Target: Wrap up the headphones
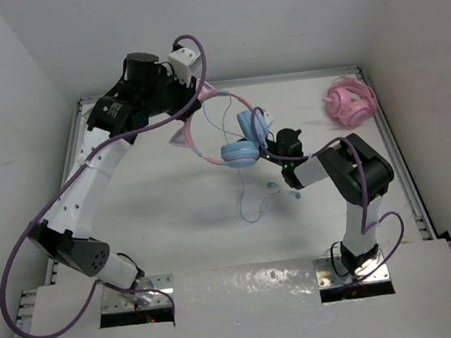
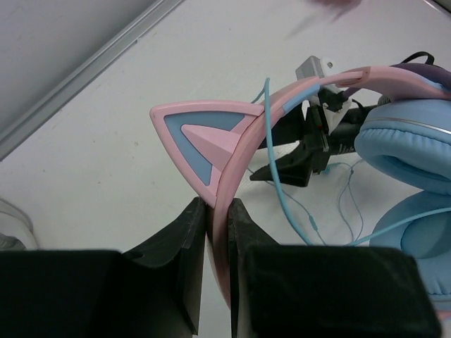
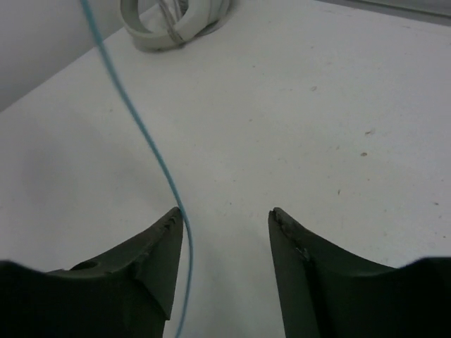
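Item: over-ear headphones (image 1: 234, 135), above the far middle of the table, between the two arms.

- Slim pink plastic headband (image 1: 202, 110), smooth and arched. It carries a triangular cat ear (image 2: 204, 137) with a pink rim, a light blue inset and a smaller pink triangle at its core.
- Two round light blue ear cups (image 1: 240, 151) with soft, padded cushions. They sit close together at the near end of the arch. They hang clear of the surface.
- Thin light blue cable (image 1: 249, 199), trailing from the cups in loose loops across the table toward the arms.

Holding: the left claw (image 2: 217, 211), with black blocky fingers, is clenched on the headband just below the cat ear, the pink band pinched edgewise between the pads.

Adjacent: the right claw (image 3: 225, 218), with dark tapered fingers (image 3: 158, 260), is spread and grasps nothing. The cable runs down along the inner edge of one finger. In the overhead view this claw sits just beside the ear cups.

Surroundings:
- Matte white table (image 1: 148, 202), faintly speckled, with a metal rim and white walls.
- A bundled set of all-pink headphones (image 1: 350, 99) at the far right corner, well apart.
- A set of white-grey headphones (image 3: 173, 17), partly seen at the top of the right wrist view.
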Robot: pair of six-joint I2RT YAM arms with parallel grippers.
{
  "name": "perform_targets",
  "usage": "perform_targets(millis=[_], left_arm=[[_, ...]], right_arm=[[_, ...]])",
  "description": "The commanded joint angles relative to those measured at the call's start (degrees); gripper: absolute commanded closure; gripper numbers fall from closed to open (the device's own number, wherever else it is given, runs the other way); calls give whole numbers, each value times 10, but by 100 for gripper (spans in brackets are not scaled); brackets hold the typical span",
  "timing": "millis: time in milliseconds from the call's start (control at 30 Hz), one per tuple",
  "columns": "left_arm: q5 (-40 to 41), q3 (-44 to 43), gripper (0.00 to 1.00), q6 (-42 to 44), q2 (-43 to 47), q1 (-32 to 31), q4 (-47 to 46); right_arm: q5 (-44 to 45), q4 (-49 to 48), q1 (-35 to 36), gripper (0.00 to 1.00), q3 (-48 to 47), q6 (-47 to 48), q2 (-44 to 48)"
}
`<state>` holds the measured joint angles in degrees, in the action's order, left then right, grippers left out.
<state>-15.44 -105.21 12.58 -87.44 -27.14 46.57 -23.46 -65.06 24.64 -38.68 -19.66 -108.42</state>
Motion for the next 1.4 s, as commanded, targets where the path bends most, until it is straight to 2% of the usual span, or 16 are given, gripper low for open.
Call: perform_targets(millis=[0,33,67,100,133,200,333,567,800,900,1000,1100,1133,1200,1233,1367], left_arm=[[-19,-47,100,-34,7,4,-32],[-20,-48,100,-34,6,4,-31],[-21,-46,100,-34,7,4,-31],[-20,-43,100,-30,7,4,-31],[-17,-38,100,-28,11,5,-31],[-10,-15,100,-25,17,5,-39],[-12,4,100,-20,28,4,-45],[-85,13,100,-28,28,8,-42],[-140,28,100,-47,14,12,-60],[-152,33,100,-51,5,15,-67],[-115,60,100,-33,7,16,-87],[-59,86,100,-7,11,16,-96],[-45,106,100,9,16,16,-102],[-45,141,100,20,22,15,-113],[-51,150,100,26,24,16,-119],[-131,158,100,24,34,16,-119]], right_arm=[[25,-13,8,51,-29,-23,-21],[24,-25,8,67,-27,-34,-30],[37,-42,8,77,-14,-43,-34],[56,-86,5,96,-4,-68,-35],[79,-109,1,100,7,-85,-36],[135,-174,-30,100,40,-153,-33],[177,-248,-86,100,83,-230,-36],[192,-198,-96,100,91,-213,-26],[147,-161,-81,100,80,-182,-5],[139,-118,-69,100,73,-157,20],[147,-97,-70,100,90,-128,64],[156,-19,-71,100,82,-81,118],[155,66,-72,100,57,-38,153],[153,145,-72,100,14,3,193],[151,214,-72,100,-2,37,202],[127,377,-73,100,-105,101,204]])
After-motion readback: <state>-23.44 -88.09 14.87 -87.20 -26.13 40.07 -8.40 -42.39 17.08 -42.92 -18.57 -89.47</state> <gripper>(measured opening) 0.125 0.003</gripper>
